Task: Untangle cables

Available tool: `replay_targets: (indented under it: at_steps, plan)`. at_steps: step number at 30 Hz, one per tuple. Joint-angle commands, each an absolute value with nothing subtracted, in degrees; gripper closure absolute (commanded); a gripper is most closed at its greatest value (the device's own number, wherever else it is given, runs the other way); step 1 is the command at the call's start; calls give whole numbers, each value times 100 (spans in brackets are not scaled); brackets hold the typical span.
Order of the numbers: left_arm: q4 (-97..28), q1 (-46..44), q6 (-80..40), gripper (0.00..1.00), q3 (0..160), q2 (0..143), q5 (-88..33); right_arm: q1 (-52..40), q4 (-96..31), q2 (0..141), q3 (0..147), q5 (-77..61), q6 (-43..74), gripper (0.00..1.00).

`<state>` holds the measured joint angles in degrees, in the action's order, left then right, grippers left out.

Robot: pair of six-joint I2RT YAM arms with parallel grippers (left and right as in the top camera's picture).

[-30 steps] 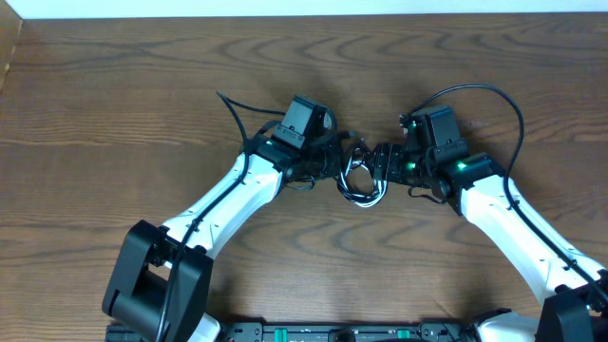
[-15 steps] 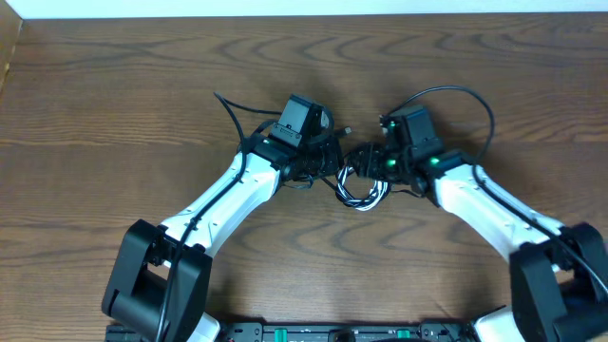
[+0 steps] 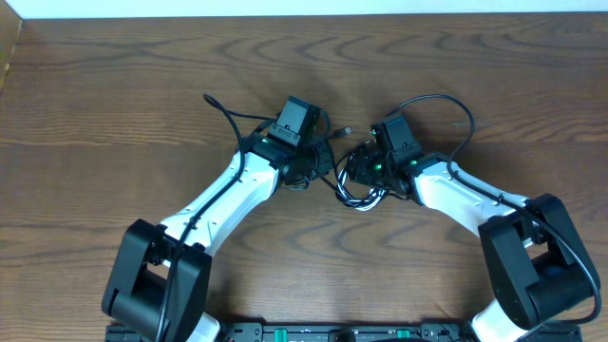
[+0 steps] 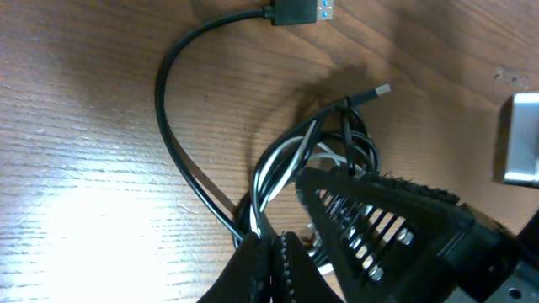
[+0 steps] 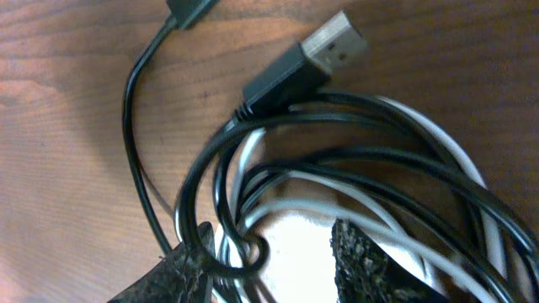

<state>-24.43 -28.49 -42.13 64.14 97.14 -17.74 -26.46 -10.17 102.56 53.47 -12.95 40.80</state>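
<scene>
Because the cables (image 3: 359, 193) lie in one small messy heap on the table (image 3: 114, 95), right between the two grippers, a lot can go wrong from here. The left gripper (image 4: 269, 246) looks squeezed tight. Its tips pinch nothing, above and beside the heap. The right gripper (image 5: 269, 240) has its fingers (image 5: 189, 261) apart. Loops of both cables lie in the gap, but it is not holding any of them. One black loop seems to curl around one finger.

I think that loop is the biggest worry. If the right arm pulls away, the loop may hook on the finger and drag the whole heap along, so the knot gets tighter, not looser. If the right fingers close here, they may grab black and white at once, and then pulling does not part them. The big plug (image 5: 312, 55) lies across the top of the loops, so it may catch inside one like a hook when its cable is pulled. The left tips hold nothing, so the heap may slip away. The two grippers are also very near each other and may bump
</scene>
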Motion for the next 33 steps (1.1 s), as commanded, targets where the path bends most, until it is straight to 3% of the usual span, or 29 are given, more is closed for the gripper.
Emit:
replay_targets:
  at_steps: [1,9,11,17,22,29,33]
  plan:
    - [-2467,-2814,-4228,90,6399,9985,-1570,-2829,-838,10545,5356,-902,4132,60]
    - [-2322,-2814,-4226,89,6399,10361,-1531,-2967,-703,10910,5356,-440,4241,77]
    - [-2324,-2814,-4226,84,6399,10363,-1533,-2967,-705,10910,5356,-458,4239,99]
    - [-2300,-2814,-3448,71,6399,10361,-2108,-2591,-657,10256,5358,-2137,3127,99]
    - [-1739,-2814,-2788,48,6399,10361,-3382,-1822,-902,9476,5358,-3955,2580,99]
    - [-1712,-2814,-2788,35,6399,10361,-3474,-1533,-1258,9386,5356,-4303,2543,99]
    - [-1702,-2849,-2814,32,6399,10363,-3474,-1535,-1295,9386,5356,-4289,2545,99]
